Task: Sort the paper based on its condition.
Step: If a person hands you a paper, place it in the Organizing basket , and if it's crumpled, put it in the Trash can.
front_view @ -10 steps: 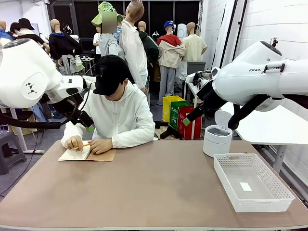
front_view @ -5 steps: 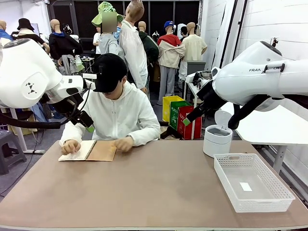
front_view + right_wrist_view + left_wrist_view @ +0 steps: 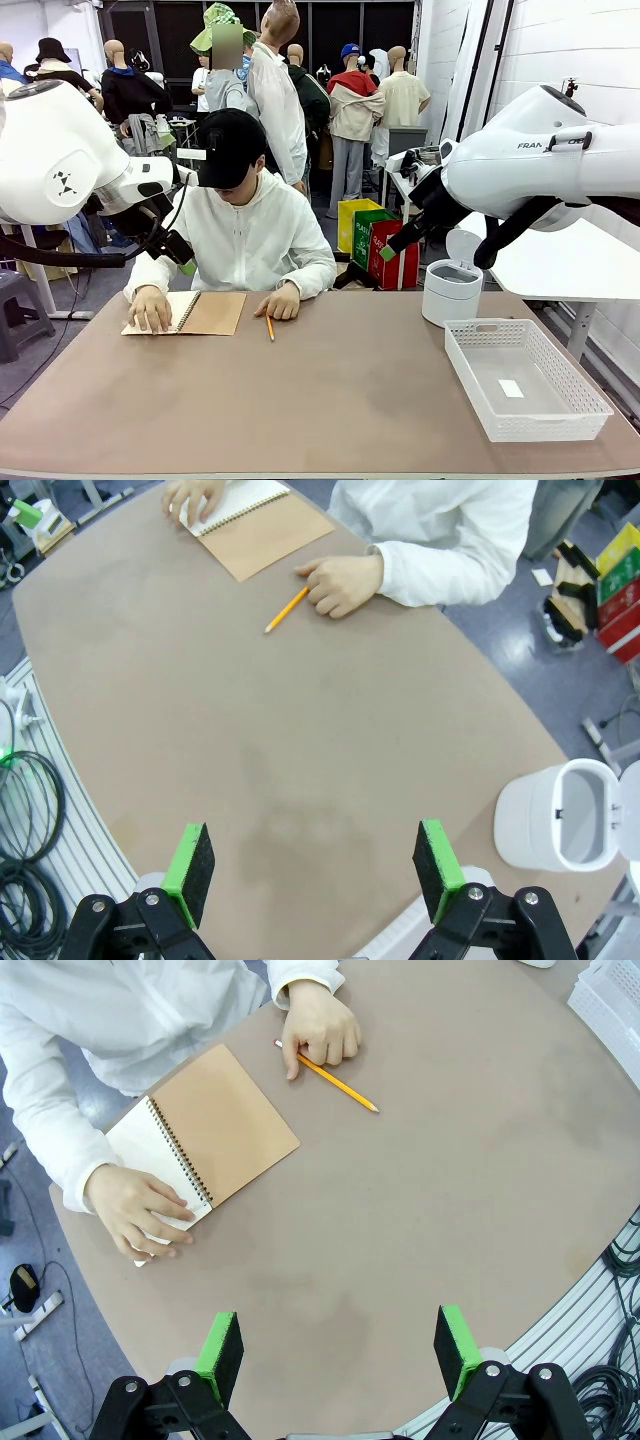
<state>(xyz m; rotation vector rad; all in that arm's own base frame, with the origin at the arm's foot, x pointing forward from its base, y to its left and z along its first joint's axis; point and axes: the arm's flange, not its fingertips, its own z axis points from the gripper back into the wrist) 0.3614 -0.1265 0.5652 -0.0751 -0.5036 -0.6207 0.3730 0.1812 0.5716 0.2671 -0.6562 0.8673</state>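
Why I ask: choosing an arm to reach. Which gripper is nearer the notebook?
Left. The left gripper hangs over the table near the notebook; the right gripper hangs far off to its right.

Smooth white paper (image 3: 138,1145) in open notebook (image 3: 225,1120)

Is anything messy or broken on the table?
Nothing looks broken or spilled. The notebook lies open and flat under the person's hand, the pencil lies loose by the other hand, and the white basket holds just a small white slip.
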